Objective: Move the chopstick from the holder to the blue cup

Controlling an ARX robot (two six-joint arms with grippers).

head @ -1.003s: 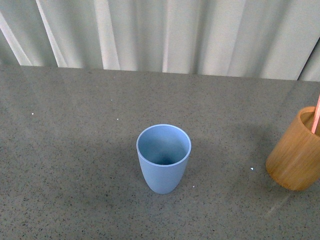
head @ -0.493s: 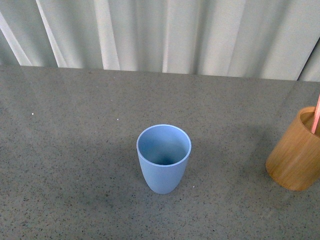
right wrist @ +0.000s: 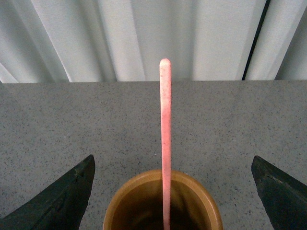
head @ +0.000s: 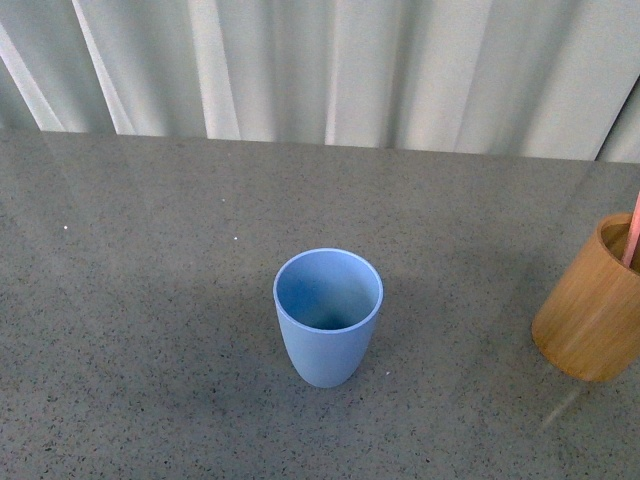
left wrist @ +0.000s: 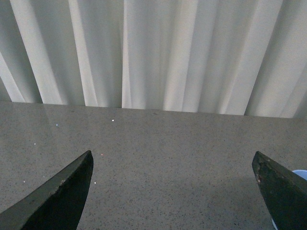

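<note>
The blue cup [head: 328,315] stands upright and empty in the middle of the grey table in the front view. The tan wooden holder [head: 592,304] stands at the right edge, with a pinkish-red chopstick [head: 632,236] rising from it. Neither arm shows in the front view. In the right wrist view the holder [right wrist: 162,203] sits between the wide-open fingers of my right gripper [right wrist: 172,191], with the chopstick [right wrist: 165,139] upright in it. My left gripper [left wrist: 173,189] is open and empty over bare table; a sliver of the blue cup [left wrist: 300,174] shows by one finger.
A grey speckled tabletop [head: 150,300] runs back to a pale pleated curtain [head: 330,70]. A dark vertical strip [right wrist: 256,40] shows in the curtain in the right wrist view.
</note>
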